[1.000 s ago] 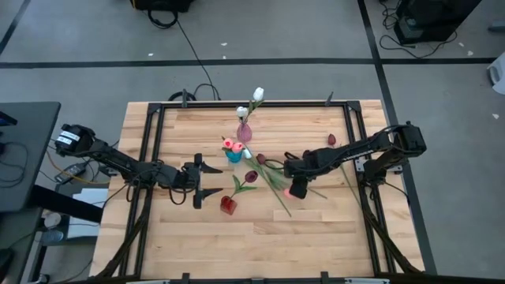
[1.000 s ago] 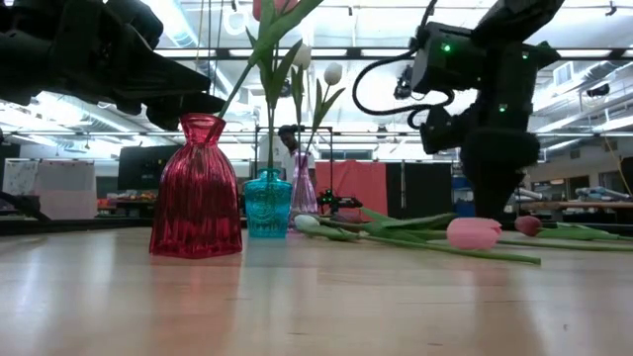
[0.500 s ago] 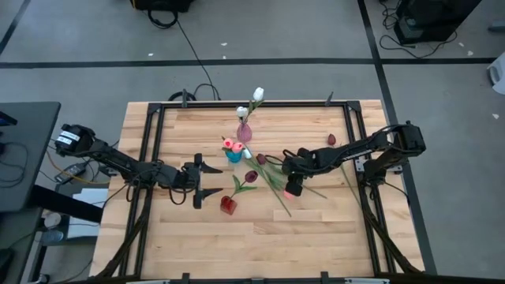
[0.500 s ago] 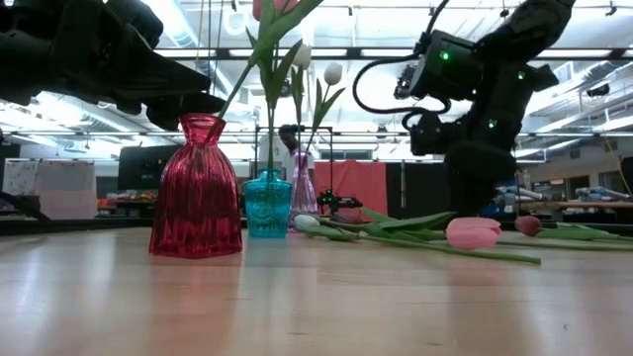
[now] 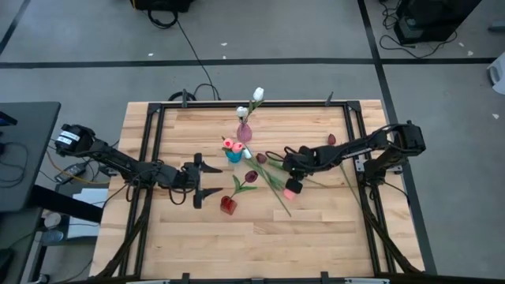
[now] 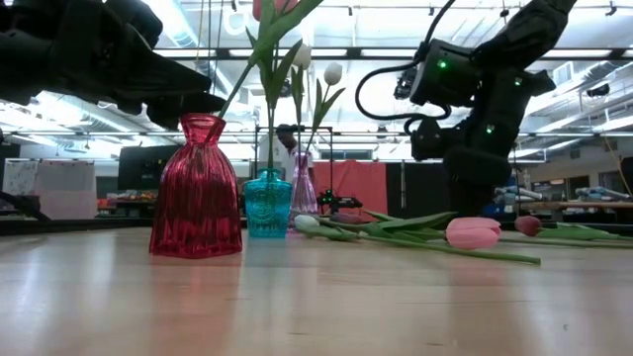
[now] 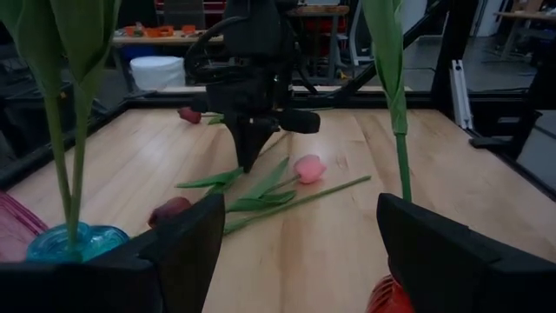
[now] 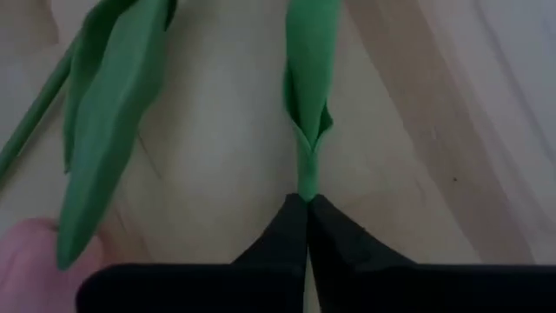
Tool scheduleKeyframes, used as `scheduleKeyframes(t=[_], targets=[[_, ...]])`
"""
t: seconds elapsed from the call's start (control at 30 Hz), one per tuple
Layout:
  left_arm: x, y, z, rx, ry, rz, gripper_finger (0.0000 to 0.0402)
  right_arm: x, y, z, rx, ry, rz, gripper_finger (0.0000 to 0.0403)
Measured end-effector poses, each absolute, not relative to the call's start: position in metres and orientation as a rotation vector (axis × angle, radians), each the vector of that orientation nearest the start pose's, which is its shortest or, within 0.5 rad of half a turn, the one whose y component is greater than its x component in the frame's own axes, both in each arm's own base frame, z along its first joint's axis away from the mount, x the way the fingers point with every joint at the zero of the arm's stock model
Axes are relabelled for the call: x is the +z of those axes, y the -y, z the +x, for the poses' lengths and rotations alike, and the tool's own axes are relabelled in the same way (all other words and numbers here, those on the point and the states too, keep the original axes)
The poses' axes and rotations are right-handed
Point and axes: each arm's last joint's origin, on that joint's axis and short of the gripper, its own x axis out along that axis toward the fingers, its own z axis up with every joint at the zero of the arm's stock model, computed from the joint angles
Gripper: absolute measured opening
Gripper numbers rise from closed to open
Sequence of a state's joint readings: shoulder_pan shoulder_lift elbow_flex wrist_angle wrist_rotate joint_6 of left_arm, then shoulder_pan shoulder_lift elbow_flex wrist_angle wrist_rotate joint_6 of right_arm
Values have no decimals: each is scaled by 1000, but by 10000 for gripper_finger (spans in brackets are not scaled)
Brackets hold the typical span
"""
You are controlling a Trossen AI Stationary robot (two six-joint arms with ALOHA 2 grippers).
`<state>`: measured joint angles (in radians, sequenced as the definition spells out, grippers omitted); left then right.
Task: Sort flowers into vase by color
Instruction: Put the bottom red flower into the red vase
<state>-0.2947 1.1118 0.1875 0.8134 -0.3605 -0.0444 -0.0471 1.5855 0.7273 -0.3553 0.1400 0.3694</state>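
Three small vases stand mid-table: a red one (image 5: 227,205) with a dark red tulip, a teal one (image 5: 233,155) with pink tulips, and a pink one (image 5: 245,132) with white tulips. Loose flowers lie to their right, among them a pink head (image 5: 293,186), a dark red head (image 5: 261,158) and another dark red head (image 5: 331,140). My right gripper (image 5: 290,166) stands over this heap, shut on a green stem. My left gripper (image 5: 209,181) hovers open, left of the red vase. My right gripper pinches a thin green stem (image 8: 306,189) between its two fingertips, just below where a leaf wraps around it. The fingers (image 7: 248,155) come from above, pointing down at the table. The stem stays low over the wood. Which flower it belongs to I cannot tell.
A black metal frame (image 5: 155,150) runs around the wooden tabletop. Bare wood stretches across the table's near half (image 5: 260,244). Other leaves and stems (image 7: 261,196) lie crossed beside the right gripper.
My right gripper has moved toward the table's far edge, off the pink tulip head, which now shows uncovered on the table. It now stands over the stems behind that head. The left arm has kept still.
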Motion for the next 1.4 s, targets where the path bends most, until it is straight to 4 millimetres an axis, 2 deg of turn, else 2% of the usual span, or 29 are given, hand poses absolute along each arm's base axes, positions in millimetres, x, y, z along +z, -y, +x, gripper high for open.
scheduleKeyframes(t=[0.17, 0.27, 0.4, 0.53, 0.73, 0.87, 1.0, 1.13, 1.27, 1.4], targets=[[176, 44, 188, 151, -45, 18, 307, 141, 24, 264, -401, -1176, 242, 18], [179, 43, 188, 169, -23, 10, 307, 163, 26, 264, -419, -1123, 188, 8], [182, 43, 188, 178, 5, -4, 307, 197, 29, 251, -454, -1004, 155, 7], [202, 47, 200, 250, 30, -60, 307, 230, 26, 230, -497, -887, 123, 8], [228, 67, 221, 233, -244, -45, 307, 262, 10, 204, -385, -660, 97, 8], [242, 86, 224, 157, -278, -25, 307, 277, 2, 196, -229, -454, 59, 9], [262, 95, 223, 133, -238, -13, 307, 298, -2, 193, -100, -225, -20, 9], [294, 96, 225, 198, -139, -33, 307, 316, -3, 195, -69, -37, -72, 9], [323, 91, 228, 297, -116, 7, 307, 322, -4, 206, -28, 76, -120, 9], [356, 80, 232, 362, -53, -23, 307, 322, -2, 221, -11, 139, -132, 9]])
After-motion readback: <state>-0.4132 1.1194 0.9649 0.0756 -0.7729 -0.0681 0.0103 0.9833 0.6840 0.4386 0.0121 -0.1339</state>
